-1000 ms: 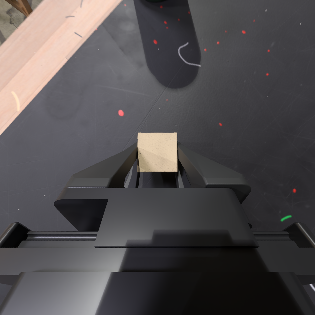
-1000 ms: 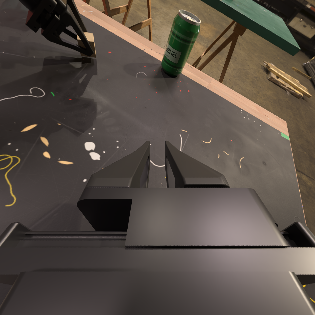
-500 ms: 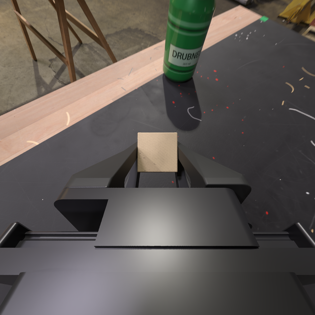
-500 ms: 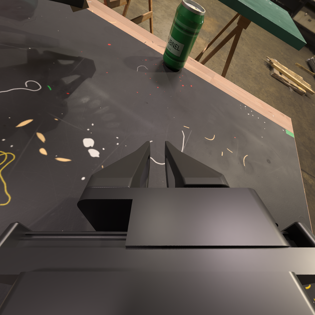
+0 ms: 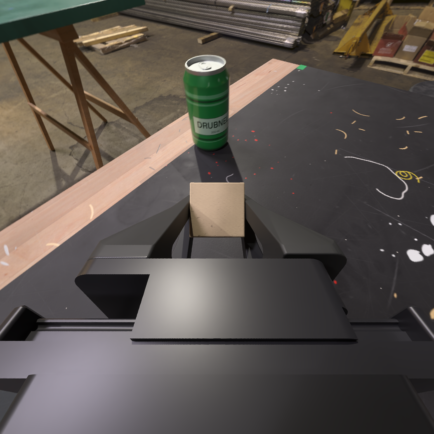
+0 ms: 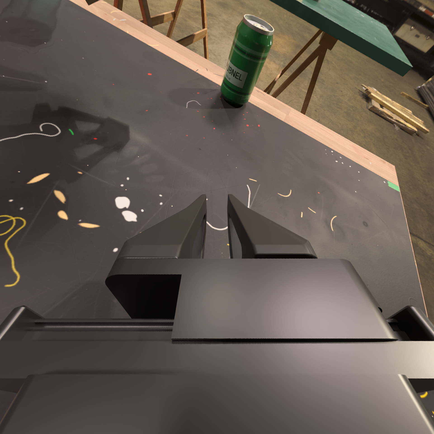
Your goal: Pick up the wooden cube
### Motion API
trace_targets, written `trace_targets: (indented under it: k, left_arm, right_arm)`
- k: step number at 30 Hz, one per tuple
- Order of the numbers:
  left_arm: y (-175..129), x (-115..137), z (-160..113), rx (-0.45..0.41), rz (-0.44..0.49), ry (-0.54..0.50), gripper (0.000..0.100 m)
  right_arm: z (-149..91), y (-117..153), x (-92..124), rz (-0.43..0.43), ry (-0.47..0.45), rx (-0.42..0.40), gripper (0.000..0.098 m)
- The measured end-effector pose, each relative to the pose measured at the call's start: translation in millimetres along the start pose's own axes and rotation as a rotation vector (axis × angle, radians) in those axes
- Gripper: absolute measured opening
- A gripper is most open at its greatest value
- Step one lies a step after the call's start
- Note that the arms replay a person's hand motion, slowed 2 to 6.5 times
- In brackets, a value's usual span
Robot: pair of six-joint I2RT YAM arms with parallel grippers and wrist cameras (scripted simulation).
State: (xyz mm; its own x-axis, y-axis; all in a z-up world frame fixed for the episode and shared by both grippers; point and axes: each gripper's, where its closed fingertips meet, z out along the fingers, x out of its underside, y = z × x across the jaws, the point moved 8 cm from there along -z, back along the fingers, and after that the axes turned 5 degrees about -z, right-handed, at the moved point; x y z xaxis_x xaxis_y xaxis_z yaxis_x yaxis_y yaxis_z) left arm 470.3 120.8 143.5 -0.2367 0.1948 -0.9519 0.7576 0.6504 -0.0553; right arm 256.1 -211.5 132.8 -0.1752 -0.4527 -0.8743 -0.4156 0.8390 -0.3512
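Gripping wooden cube (image 5: 216, 209), left hand (image 5: 216, 211) is holding it between both fingers, above dark bench (image 5: 305, 145). Right hand (image 6: 216, 199) is hanging empty, fingers nearly together. Risk: cube is sitting only at fingertips; sudden swing could slip it toward green can (image 5: 207, 103).

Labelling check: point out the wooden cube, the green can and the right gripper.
wooden cube (image 5: 216, 209), left wrist view, middle of its facing side.
green can (image 6: 246, 63), right wrist view, mid-body.
right gripper (image 6: 216, 199), right wrist view, gap between fingertips.
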Motion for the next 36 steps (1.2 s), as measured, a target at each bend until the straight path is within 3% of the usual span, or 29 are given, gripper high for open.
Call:
trace_targets:
  k: [5, 9, 18, 28, 36]
  left_arm:
    - [-19.1, -11.7, -7.7, 0.059, 0.072, -0.039, 0.032]
    - [-39.3, -20.5, -16.4, 0.165, 0.147, -0.071, 0.032]
    - [-94.2, -27.1, -31.5, 0.421, 0.33, -0.076, 0.032]
    - [-153.4, -20.7, -35.4, 0.661, 0.382, -0.053, 0.032]
    - [-182.1, -13.2, -31.7, 0.694, 0.47, -0.011, 0.032]
  right_arm:
    - [-2.8, -0.8, -2.7, 0.004, -0.018, 0.003, 0.0156]
    - [-5.0, 0.1, -5.4, 0.008, -0.039, -0.012, 0.0162]
    - [-10.2, 9.3, -14.7, 0.036, -0.128, -0.149, 0.018]
    - [-17.0, 22.1, -24.6, 0.035, -0.221, -0.284, 0.0193]
    - [-21.5, 36.4, -31.3, -0.018, -0.275, -0.36, 0.0195]
